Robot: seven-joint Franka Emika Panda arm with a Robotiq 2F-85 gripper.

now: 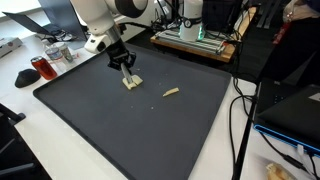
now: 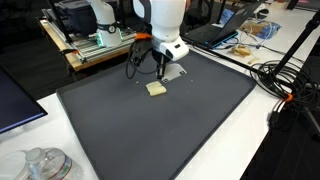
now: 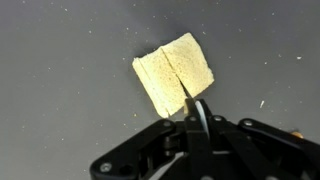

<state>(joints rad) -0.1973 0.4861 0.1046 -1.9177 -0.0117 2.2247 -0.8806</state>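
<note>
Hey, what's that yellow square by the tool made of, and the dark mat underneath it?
The yellow square looks like sponge or foam: matte, pale yellow, with a finely porous face and a line running across it. The dark mat is likely rubber or foam-backed fabric: matte charcoal, faintly speckled, no glare. The exact material can't be told.

The arm point(image 1: 98, 18) is built of smooth, rounded white links with dark seams at the joints. A thin black cable point(image 2: 133, 58) runs beside the wrist, near an orange band point(image 2: 143, 37). The gripper point(image 3: 197, 108) is matte black, with small screw holes and slim dark fingers point(image 3: 202, 118).
</note>
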